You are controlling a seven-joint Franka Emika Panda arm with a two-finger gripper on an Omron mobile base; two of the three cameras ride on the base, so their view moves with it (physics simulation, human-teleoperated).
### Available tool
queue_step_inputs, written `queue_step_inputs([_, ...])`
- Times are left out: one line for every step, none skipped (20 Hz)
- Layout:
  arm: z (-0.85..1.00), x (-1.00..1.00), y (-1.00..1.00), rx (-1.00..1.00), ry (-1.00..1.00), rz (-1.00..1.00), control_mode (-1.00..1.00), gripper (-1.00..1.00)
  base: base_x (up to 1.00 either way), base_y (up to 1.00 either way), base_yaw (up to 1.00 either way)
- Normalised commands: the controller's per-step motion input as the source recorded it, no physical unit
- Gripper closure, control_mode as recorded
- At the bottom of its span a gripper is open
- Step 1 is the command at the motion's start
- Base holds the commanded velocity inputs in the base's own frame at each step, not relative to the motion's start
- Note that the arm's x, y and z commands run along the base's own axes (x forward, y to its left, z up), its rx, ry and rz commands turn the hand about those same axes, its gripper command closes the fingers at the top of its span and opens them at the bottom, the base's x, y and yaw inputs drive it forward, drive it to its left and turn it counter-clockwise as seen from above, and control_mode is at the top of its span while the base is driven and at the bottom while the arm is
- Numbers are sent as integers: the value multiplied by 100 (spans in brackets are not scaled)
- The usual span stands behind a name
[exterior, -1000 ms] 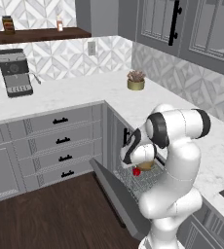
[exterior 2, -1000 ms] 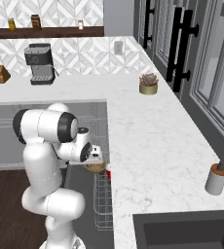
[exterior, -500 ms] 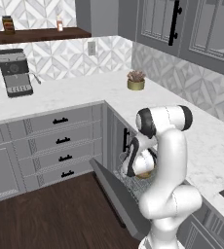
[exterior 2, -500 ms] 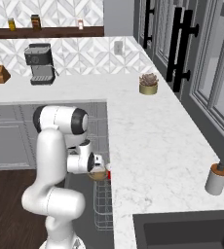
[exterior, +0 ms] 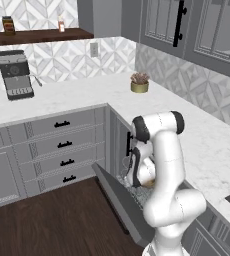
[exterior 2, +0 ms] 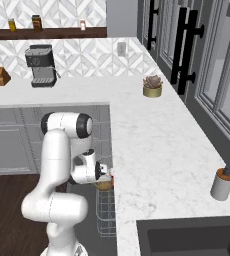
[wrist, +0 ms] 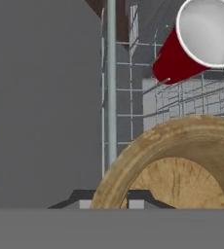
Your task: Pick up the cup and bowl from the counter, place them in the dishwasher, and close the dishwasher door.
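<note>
Your gripper (wrist: 110, 198) is clamped on the rim of the bowl (wrist: 177, 168), one finger either side of the wall, low over the wire rack (wrist: 182, 104) of the dishwasher (exterior: 137, 195). In the right base view the bowl (exterior 2: 104, 185) hangs just below the hand, above the rack (exterior 2: 106, 215). The cup (wrist: 194, 44) already sits in the rack, standing upright, white mouth toward the hand camera, just beyond the bowl and apart from it.

Handling: treat the bowl as light and stiff, wood-like with a matte grain, so probably not slick and not fragile. The rim pinch is off-centre, so the bowl may swing or tilt as you release; lower it onto the wires first. The cup looks like thin light plastic, easily nudged and easily tipped over on the wires, so keep the bowl off it.

The dishwasher door (exterior: 114, 200) is down, dark inner face up, not yet closed. Judge it as the heavy part: push at its free top edge.

Writing: none readable. The coffee machine (exterior: 16, 75) and the jars on the shelf (exterior 2: 47, 33) are too small for any label.
</note>
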Motion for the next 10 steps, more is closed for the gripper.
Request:
queue_step_inputs([-36,10,-52,0,4,0,-100,100,0,0,0])
queue_step_inputs([-23,8,-67,0,2,0,-100,100,0,0,0])
queue_step_inputs([-21,19,-79,0,5,0,-100,100,0,0,0])
queue_step_inputs([-30,21,-72,0,5,0,-100,100,0,0,0])
queue_step_inputs([-34,24,-60,0,4,0,-100,100,0,0,0])
queue_step_inputs([-34,29,-45,0,3,0,-100,100,0,0,0])
queue_step_inputs([-48,39,-20,-5,5,0,-100,100,0,0,0])
queue_step_inputs([-41,27,-24,-3,2,0,-100,100,0,0,0])
queue_step_inputs([-41,9,-11,-3,4,1,-100,100,0,0,0])
queue_step_inputs([-50,8,-11,-4,6,2,-100,100,0,0,0])
